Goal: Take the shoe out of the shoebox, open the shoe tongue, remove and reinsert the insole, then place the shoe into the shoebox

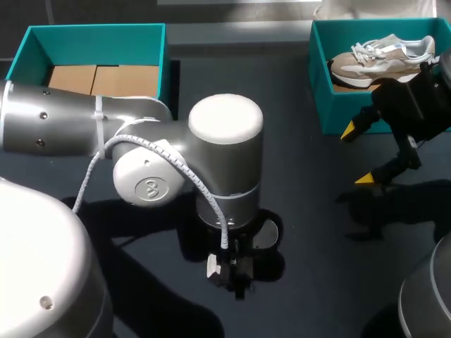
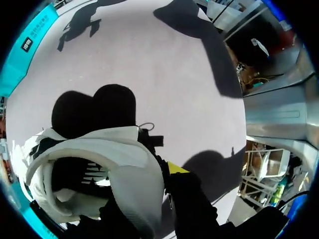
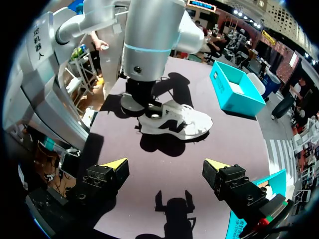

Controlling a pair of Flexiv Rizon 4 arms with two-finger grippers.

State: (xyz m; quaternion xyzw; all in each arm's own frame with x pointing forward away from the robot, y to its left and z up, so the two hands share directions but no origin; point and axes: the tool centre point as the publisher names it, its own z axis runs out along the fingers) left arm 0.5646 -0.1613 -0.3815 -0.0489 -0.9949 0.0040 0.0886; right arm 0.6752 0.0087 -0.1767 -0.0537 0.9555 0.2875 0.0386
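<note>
A white shoe with black side marks [image 3: 174, 122] lies on the dark table, toe towards the teal shoebox [image 3: 237, 89]. My left gripper [image 3: 148, 107] comes straight down on the shoe's opening near the heel. In the left wrist view the white padded edge of the shoe [image 2: 132, 169] sits between the left gripper's fingers, one yellow fingertip [image 2: 177, 168] outside it, so the left gripper [image 2: 149, 199] is shut on it. In the head view my left arm hides this shoe, and only the left gripper [image 1: 231, 271] shows. My right gripper [image 1: 358, 155] hangs open and empty.
A second beige and white shoe [image 1: 384, 58] lies in the teal box at the back right [image 1: 320, 105], close behind my right gripper. The teal box at the back left [image 1: 95, 32] holds brown cardboard [image 1: 102, 79]. My left arm's big elbow [image 1: 225, 141] spans the table's middle.
</note>
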